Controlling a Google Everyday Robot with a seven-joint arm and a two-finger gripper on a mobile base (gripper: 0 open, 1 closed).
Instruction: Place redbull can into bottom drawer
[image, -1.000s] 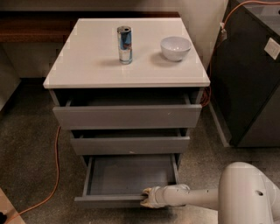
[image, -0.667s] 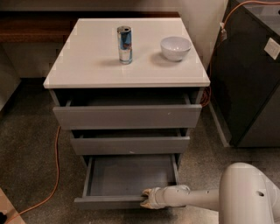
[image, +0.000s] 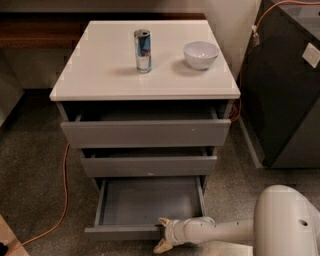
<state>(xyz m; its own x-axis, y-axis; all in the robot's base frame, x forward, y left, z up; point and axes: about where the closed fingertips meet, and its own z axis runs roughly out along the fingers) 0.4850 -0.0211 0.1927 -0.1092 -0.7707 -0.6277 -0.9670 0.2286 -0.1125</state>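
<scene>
The redbull can (image: 142, 50), slim and blue-and-silver, stands upright on the white cabinet top (image: 100, 75), left of a white bowl (image: 200, 54). The bottom drawer (image: 150, 202) is pulled out and its grey inside holds nothing. My gripper (image: 162, 233) is low at the right end of that drawer's front panel (image: 120, 233), far below the can. It is open, with one fingertip (image: 163, 220) above the panel's edge and the other below it. Nothing is held.
The top drawer (image: 145, 132) and middle drawer (image: 149, 165) are each pulled out a little. A dark cabinet (image: 285, 100) stands close on the right. An orange cable (image: 62, 200) runs over the floor on the left. My white arm (image: 280, 225) fills the lower right.
</scene>
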